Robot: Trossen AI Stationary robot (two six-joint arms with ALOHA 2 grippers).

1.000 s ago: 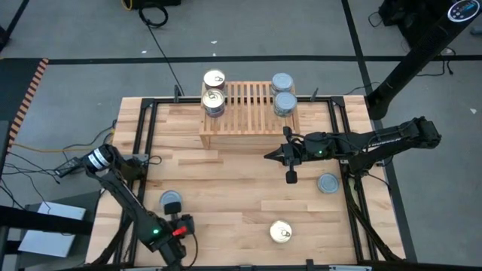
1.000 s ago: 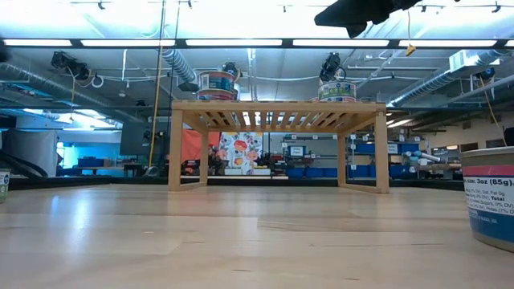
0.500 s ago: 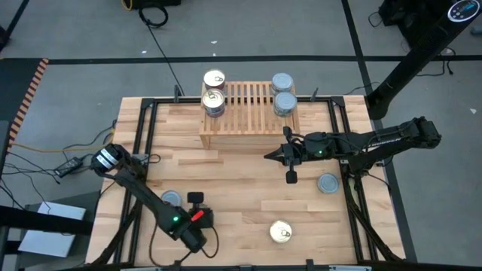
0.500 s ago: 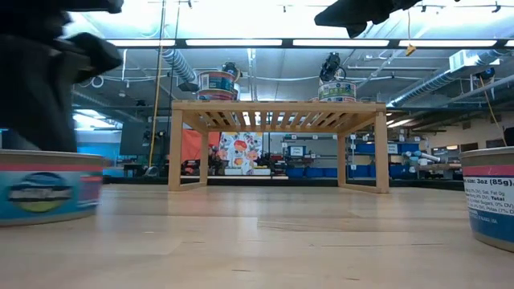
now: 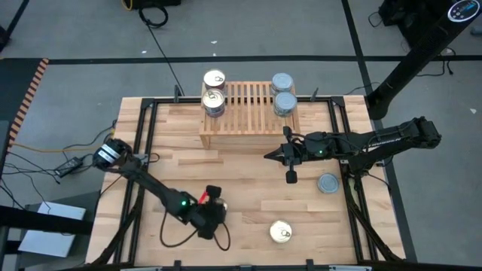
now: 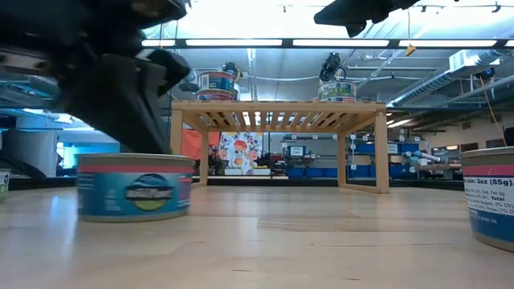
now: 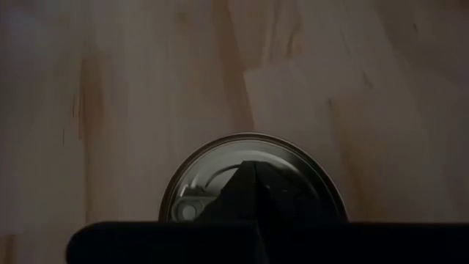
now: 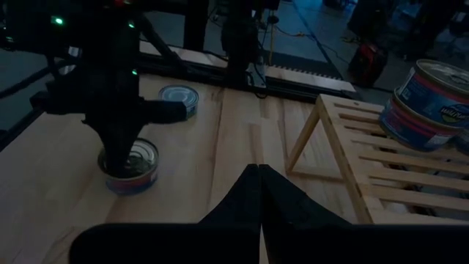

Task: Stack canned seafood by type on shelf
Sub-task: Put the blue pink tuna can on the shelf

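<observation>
My left gripper (image 5: 216,209) is shut and stands on top of a silver-topped tin (image 7: 192,185) near the table's front, left of centre. In the low view that tin (image 6: 136,186) shows a blue label with a pink band and stands upright on the table. My right gripper (image 5: 268,156) hangs shut above the table in front of the shelf (image 5: 248,113), touching nothing. The shelf carries gold-topped tins (image 5: 214,102) at its left end and silver-topped tins (image 5: 284,102) at its right end. My left gripper rests its shut fingertips (image 7: 245,176) on the tin's lid (image 7: 220,172), near the lid's rim, pressing down on it. The fingers come slanting down from the table's left. The tin stands upright with its base on the table.
A loose silver-topped tin (image 5: 327,183) lies near the right edge and a gold-topped one (image 5: 281,232) near the front. Another tin (image 8: 179,99) stands left of the left gripper, under its arm in the high view. Bare planks (image 5: 241,181) lie between the arms.
My left gripper has gone toward the table's right edge, staying shut and rolling its wrist. The tin under its fingertips has slid along the table with it, staying upright. My right arm has kept still.
</observation>
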